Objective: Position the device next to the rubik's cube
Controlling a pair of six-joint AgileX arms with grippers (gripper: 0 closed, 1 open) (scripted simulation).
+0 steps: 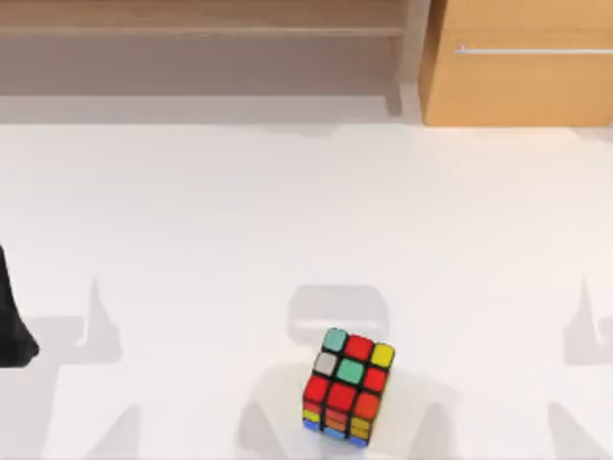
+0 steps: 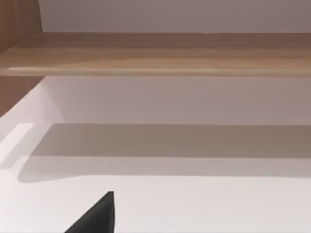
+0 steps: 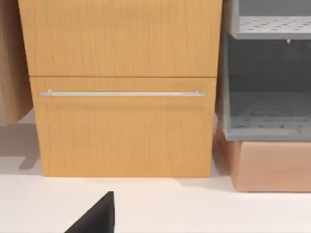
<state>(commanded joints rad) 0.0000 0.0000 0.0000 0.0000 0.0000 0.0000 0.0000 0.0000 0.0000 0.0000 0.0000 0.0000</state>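
Observation:
The rubik's cube (image 1: 347, 387) stands on the white table (image 1: 192, 211) near the front edge, a little right of the middle, with red, green, yellow and white stickers on top. The device is out of view. A black part of my left arm (image 1: 13, 326) pokes in at the table's far left edge, well away from the cube. A dark tip of my left gripper (image 2: 97, 216) hangs over bare table facing the back shelf. A dark tip of my right gripper (image 3: 97, 216) faces the wooden cabinet.
A low wooden shelf (image 1: 192, 29) runs along the back left. A wooden drawer cabinet (image 1: 517, 67) with a silver handle (image 3: 121, 93) stands at the back right, with a grey perforated rack (image 3: 267, 73) on a wooden box beside it.

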